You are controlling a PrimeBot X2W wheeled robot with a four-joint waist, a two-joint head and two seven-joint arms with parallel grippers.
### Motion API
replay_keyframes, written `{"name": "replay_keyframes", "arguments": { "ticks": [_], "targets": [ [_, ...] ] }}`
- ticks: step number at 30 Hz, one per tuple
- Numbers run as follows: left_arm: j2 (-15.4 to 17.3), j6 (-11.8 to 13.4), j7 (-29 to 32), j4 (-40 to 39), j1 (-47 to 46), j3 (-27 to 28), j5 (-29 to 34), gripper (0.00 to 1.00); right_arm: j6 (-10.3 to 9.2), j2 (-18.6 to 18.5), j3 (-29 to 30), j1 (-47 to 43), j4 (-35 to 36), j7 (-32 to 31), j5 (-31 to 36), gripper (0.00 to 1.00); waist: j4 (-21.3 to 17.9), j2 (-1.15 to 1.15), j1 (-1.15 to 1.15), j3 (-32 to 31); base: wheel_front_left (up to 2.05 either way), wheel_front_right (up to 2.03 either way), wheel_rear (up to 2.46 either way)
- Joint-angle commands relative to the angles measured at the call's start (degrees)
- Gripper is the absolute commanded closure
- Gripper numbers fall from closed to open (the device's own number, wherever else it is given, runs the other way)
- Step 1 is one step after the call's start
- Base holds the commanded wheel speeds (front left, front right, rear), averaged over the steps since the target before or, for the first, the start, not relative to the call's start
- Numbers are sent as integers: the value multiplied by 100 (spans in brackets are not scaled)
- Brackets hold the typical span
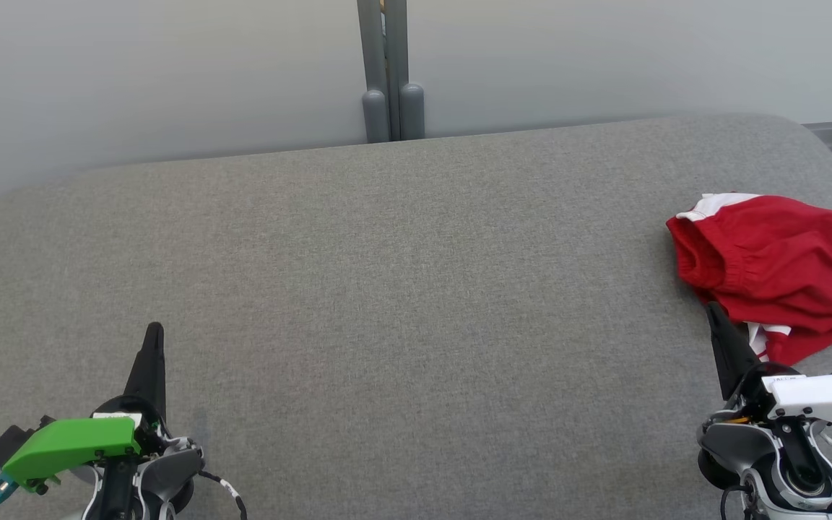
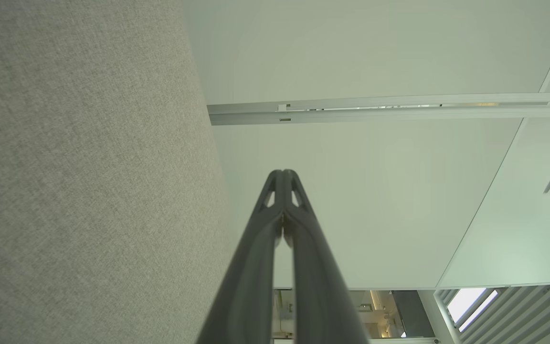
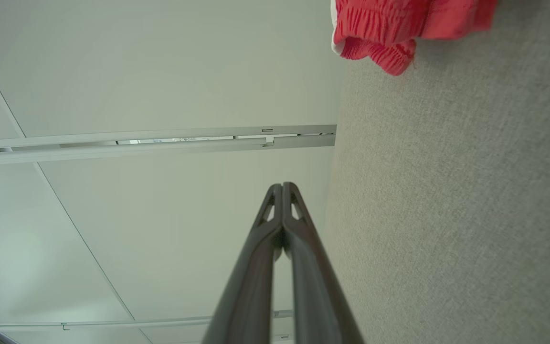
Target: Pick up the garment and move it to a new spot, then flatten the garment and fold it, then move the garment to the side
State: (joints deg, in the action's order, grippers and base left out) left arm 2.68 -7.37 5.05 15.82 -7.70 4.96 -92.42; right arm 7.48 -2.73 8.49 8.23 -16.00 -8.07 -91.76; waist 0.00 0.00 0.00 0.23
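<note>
Left tool [image 1: 154, 329] and right tool [image 1: 711, 310] closed, empty; garment [image 1: 784, 263] near right.

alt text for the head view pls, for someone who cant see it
A crumpled red and white garment lies at the right edge of a grey fabric-covered table. The shut left gripper sits at the lower left and the shut right gripper at the lower right, its tip just beside the garment.
</note>
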Motion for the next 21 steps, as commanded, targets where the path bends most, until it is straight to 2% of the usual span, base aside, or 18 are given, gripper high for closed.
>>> {"name": "replay_keyframes", "arguments": {
  "ticks": [1, 21],
  "targets": [
    [38, -32, 19, -16, -70, 9, -8, 100, 2, -28, 7, -30, 28, -25, -34, 100, 0, 0, 0, 0, 0, 0, 0],
    [38, -33, 19, -16, -70, 9, -7, 100, 2, -28, 6, -30, 27, -25, -34, 100, 0, 0, 0, 0, 0, 0, 0]
  ]
}}
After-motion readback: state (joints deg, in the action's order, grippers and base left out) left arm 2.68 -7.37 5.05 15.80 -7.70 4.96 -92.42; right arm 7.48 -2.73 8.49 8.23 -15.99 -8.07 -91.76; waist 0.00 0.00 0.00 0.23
